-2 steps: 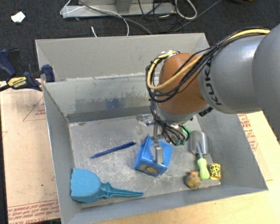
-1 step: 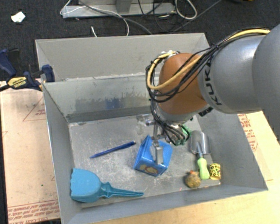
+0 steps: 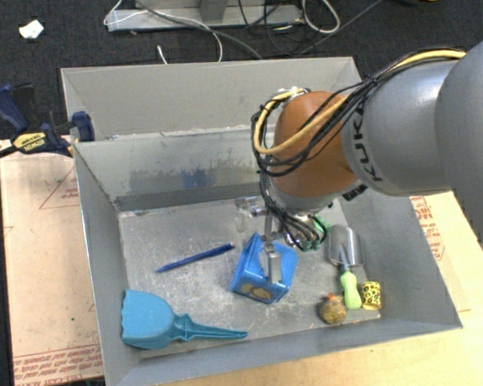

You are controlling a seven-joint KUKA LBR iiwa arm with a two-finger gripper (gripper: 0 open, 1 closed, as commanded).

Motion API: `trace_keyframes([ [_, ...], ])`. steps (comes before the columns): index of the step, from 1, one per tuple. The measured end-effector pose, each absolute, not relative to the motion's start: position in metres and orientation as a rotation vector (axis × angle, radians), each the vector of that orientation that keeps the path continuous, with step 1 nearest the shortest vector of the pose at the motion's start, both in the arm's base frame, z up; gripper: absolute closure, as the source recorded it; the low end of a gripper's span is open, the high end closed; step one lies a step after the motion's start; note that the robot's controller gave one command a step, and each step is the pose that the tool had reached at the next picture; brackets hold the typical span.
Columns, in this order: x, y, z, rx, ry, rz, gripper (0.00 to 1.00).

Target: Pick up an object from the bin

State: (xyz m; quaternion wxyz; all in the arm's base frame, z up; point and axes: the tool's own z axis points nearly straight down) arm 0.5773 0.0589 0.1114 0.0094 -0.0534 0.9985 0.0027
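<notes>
Tool point(image 3: 273, 263) rests against the blue box point(image 3: 250, 273) lying mid-floor of the bin point(image 3: 102, 229). Whether it is released or clenched cannot be told. Risk: the tilted box may slip aside if caught off-centre.

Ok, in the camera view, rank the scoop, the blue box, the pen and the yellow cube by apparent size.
1. scoop, clearly largest
2. blue box
3. pen, long but very thin, so its place below the box is unsure
4. yellow cube, smallest

Arm point(image 3: 437, 120) cut by right edge, blue box point(image 3: 248, 273) partly covered
</notes>
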Motion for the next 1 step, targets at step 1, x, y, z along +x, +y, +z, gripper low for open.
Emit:
trace_keyframes([
  [1, 0.5773, 0.0589, 0.1113, -0.167, 3.118, 0.008, 0.0],
])
